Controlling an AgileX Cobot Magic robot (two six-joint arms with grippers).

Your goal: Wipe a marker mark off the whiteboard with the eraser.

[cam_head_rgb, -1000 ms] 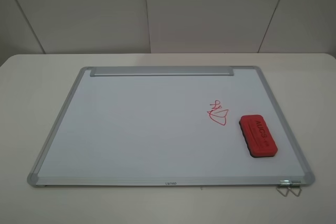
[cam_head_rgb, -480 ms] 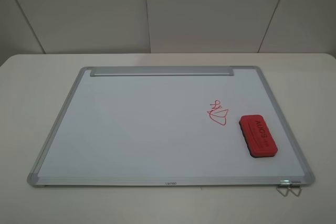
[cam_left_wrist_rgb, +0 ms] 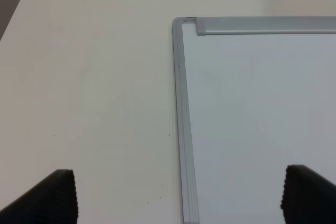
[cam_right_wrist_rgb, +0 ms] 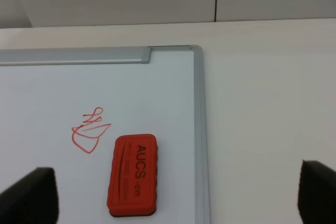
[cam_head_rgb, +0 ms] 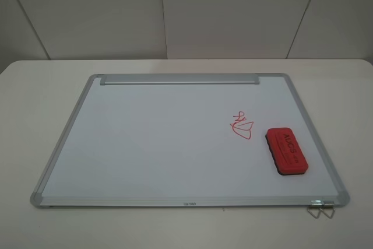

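Observation:
The whiteboard (cam_head_rgb: 145, 138) lies flat on the table, its silver strip (cam_head_rgb: 179, 79) along the far edge. The red eraser (cam_head_rgb: 286, 150) rests on the board near its right edge, black felt down, lettering up; it also shows in the right wrist view (cam_right_wrist_rgb: 132, 174). Just left of it is only the small narrow red scribble (cam_head_rgb: 241, 124) with a pointed triangular loop. The wider marker mark is not in view. My right gripper (cam_right_wrist_rgb: 173, 192) is open, hovering short of the eraser. My left gripper (cam_left_wrist_rgb: 181, 195) is open, facing the board's left frame (cam_left_wrist_rgb: 181, 108) from short of the board. Neither arm appears in the exterior view.
A white table (cam_head_rgb: 35, 86) carries the board, with bare margins on both sides. A small metal wire clip (cam_head_rgb: 321, 208) sticks out at the board's near right corner. Pale wall panels stand behind the table's far edge.

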